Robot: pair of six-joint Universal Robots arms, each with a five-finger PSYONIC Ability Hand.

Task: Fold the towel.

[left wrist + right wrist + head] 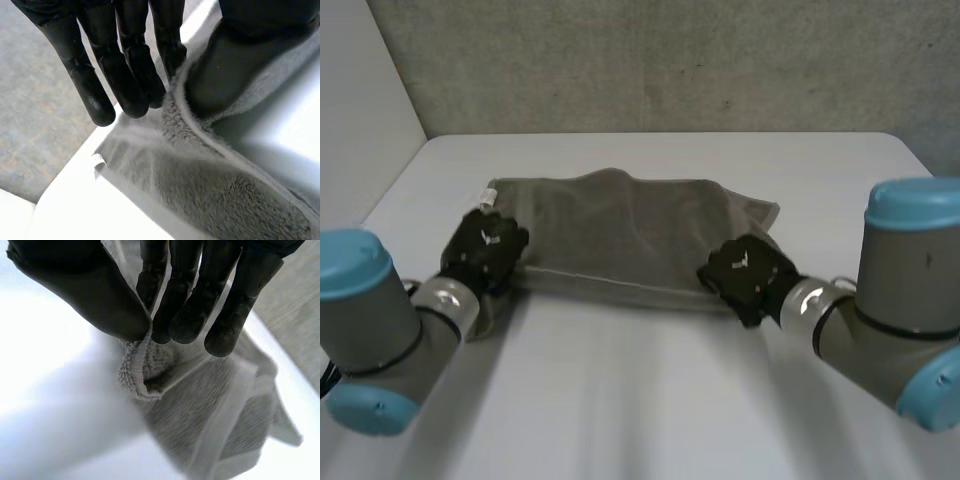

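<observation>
Grey towel (630, 235) flat across the middle of the white table (650, 400), long side laid 9 to 3 o'clock, far edge rumpled toward 12, near edge straight. Left hand (485, 250) at the towel's 8 o'clock end, with a small white tag (488, 196) just beyond it toward 12. Seen from the left wrist, hem nipped between thumb and straight fingers (115, 75). Right hand (748, 272) at the 4 o'clock corner. Seen from the right wrist, hem likewise pinched between thumb and fingertips (187, 320), cloth bunched right at them. Wide bare tabletop toward 6 o'clock, between the two arms. Narrower bare strip at 12 before the grey wall (670, 60), and bare margins at 9 and 3.
</observation>
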